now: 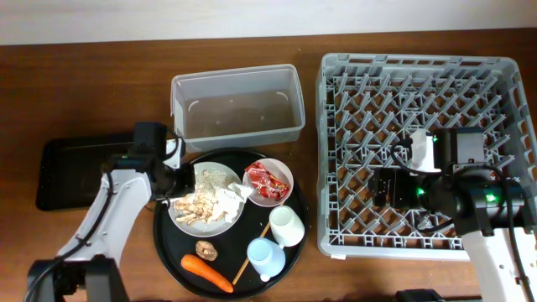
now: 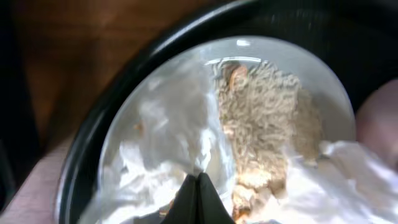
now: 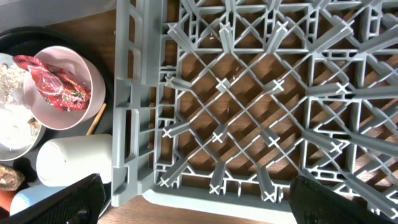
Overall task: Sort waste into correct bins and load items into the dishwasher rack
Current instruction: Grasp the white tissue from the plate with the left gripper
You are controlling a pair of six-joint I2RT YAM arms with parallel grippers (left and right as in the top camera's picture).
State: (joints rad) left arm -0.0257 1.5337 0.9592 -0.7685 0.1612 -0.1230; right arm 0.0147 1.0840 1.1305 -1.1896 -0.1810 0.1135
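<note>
Grey rack (image 1: 419,60), pink bowl (image 1: 278,169) (wrappers (image 1: 265,186) red-and-white), orange carrot (image 1: 206,273), black round tray (image 1: 168,239).

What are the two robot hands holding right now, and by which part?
The right gripper is open above the rack, holding nothing. The left gripper is shut at the edge of the crumpled tissue; whether it pinches a fold cannot be told.

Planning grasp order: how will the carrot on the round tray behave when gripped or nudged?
The carrot looks rigid, so it should lift in one piece. It is round and tapered, lying flat on the round black tray, so a nudge would probably roll it in an arc. Its smooth skin may slip.
</note>
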